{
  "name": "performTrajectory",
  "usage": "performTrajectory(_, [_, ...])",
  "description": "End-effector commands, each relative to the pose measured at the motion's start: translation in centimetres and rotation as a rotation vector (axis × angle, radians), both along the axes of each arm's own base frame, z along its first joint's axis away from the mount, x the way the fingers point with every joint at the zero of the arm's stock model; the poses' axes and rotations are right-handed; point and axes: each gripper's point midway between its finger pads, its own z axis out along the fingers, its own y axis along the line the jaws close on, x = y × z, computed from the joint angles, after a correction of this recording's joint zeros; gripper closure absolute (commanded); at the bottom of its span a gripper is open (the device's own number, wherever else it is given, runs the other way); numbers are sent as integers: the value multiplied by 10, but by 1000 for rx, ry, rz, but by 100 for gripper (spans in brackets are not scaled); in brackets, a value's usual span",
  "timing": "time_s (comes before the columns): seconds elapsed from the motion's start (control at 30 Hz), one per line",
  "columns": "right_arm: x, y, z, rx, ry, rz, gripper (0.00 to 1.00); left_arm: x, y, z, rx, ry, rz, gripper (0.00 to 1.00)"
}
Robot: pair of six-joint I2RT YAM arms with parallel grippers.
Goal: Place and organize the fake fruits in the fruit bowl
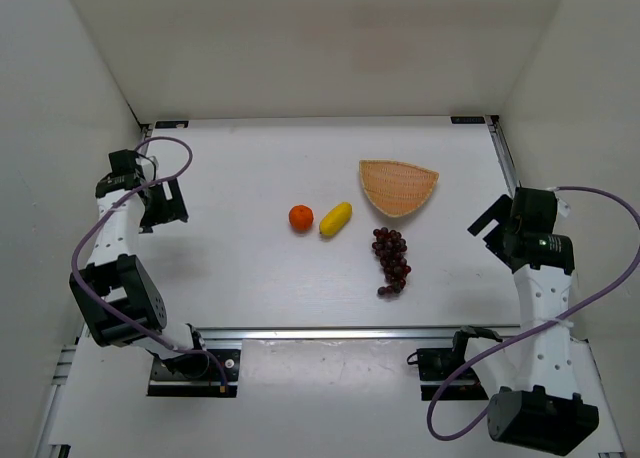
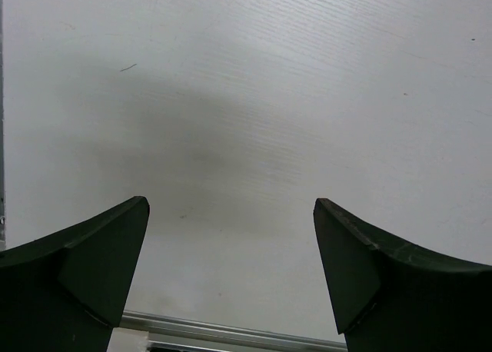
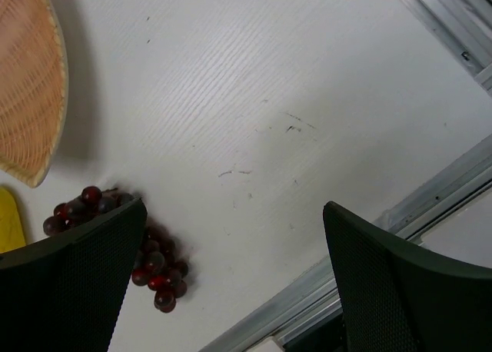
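Observation:
The orange ball (image 1: 301, 218) and the yellow lemon (image 1: 335, 219) lie side by side mid-table. The dark grape bunch (image 1: 391, 260) lies to their right, just below the tan wicker bowl (image 1: 398, 186), which holds nothing. My left gripper (image 1: 165, 203) is open and empty at the far left, over bare table (image 2: 231, 206). My right gripper (image 1: 490, 223) is open and empty at the right, away from the fruits. The right wrist view shows the grapes (image 3: 150, 264) partly behind my left finger (image 3: 84, 275), the bowl's edge (image 3: 31, 83) and a sliver of lemon (image 3: 8, 217).
White walls close in the table on the left, back and right. An aluminium rail (image 1: 350, 332) runs along the near edge, and shows in the right wrist view (image 3: 430, 194). Purple cables loop beside both arms.

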Motion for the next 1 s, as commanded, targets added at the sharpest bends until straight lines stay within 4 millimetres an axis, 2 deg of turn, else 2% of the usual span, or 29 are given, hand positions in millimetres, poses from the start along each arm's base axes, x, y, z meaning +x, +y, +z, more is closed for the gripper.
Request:
performTrajectory(0.0, [14, 17, 2, 37, -32, 150, 0, 4, -5, 10, -18, -51, -24, 0])
performTrajectory(0.1, [30, 44, 6, 72, -73, 334, 0, 5, -9, 10, -34, -57, -44, 0])
performTrajectory(0.13, [32, 62, 8, 44, -81, 420, 0, 6, -11, 10, -43, -61, -60, 0])
performTrajectory(0.17, [35, 71, 10, 0, -87, 474, 0, 6, -11, 10, -43, -61, -60, 0])
performTrajectory(0.2, [38, 100, 9, -40, -90, 596, 0, 6, -11, 10, -43, -61, -60, 0])
performTrajectory(0.23, [39, 110, 6, -81, -81, 643, 0, 6, -13, 10, -34, -58, -65, 0])
performTrajectory(0.3, [36, 138, -4, -152, -43, 757, 0, 6, -12, 10, -26, -55, -61, 0])
performTrajectory(0.33, [36, 147, -21, -158, 23, 794, 0, 4, -15, 7, -30, -47, -70, 0])
performTrajectory(0.4, [36, 160, -34, -164, 80, 840, 0, 4, -15, 7, -25, -46, -78, 0])
performTrajectory(0.43, [39, 173, -45, -157, 118, 874, 0, 4, -15, 7, -25, -46, -78, 0])
performTrajectory(0.5, [40, 196, -54, -109, 131, 944, 0, 4, -15, 7, -25, -46, -78, 0])
performTrajectory(0.53, [41, 200, -67, -122, 172, 965, 0, 4, -15, 7, -25, -46, -78, 0])
performTrajectory(0.57, [44, 202, -71, -123, 190, 965, 0, 4, -15, 7, -25, -46, -78, 0])
performTrajectory(0.6, [44, 202, -88, -133, 256, 934, 0, 4, -15, 7, -25, -46, -78, 0])
performTrajectory(0.63, [43, 197, -94, -137, 308, 923, 0, 4, -15, 7, -25, -46, -78, 0])
performTrajectory(0.7, [40, 198, -115, -131, 385, 919, 0, 4, -13, 7, -17, -43, -74, 0])
performTrajectory(0.83, [29, 199, -145, -136, 481, 917, 0, 1, -12, 3, -11, -23, -77, 0])
performTrajectory(0.87, [29, 200, -153, -133, 503, 904, 2, 2, -12, 0, -14, -14, -77, 0])
performTrajectory(0.93, [27, 199, -160, -130, 529, 890, 14, 2, -12, 0, -14, -14, -77, 0])
performTrajectory(0.97, [27, 203, -160, -128, 527, 891, 29, 2, -12, -3, -17, -6, -77, 0])
